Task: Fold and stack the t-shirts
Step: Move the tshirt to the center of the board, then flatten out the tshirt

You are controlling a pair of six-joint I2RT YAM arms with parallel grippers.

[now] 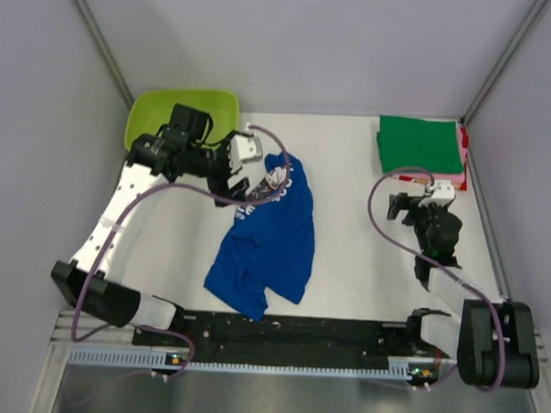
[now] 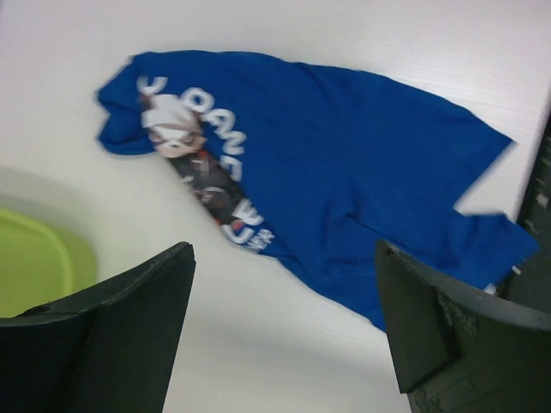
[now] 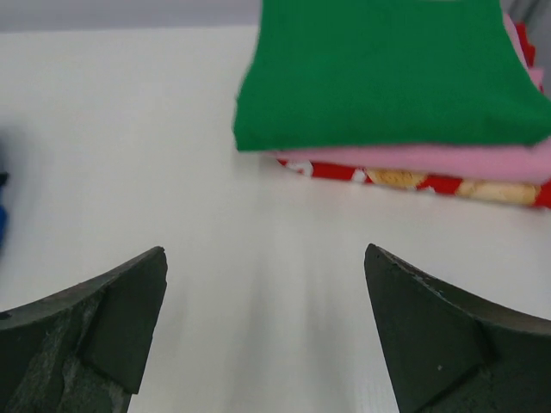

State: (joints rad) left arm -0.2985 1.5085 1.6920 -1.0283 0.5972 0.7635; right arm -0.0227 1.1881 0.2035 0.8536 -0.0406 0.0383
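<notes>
Blue t-shirt (image 2: 362, 181) lies beyond the left gripper's (image 2: 284, 254) spread fingers (image 2: 129, 318).

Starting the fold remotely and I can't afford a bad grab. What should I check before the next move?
1. Left tool open, nothing held: ok.
2. Right tool open, nothing held: ok.
3. Blue shirt spread flat: not ok, it lies crumpled.
4. Blue shirt apart from tub: ok.
5. Stack tidy, green on pink on red: ok.
</notes>
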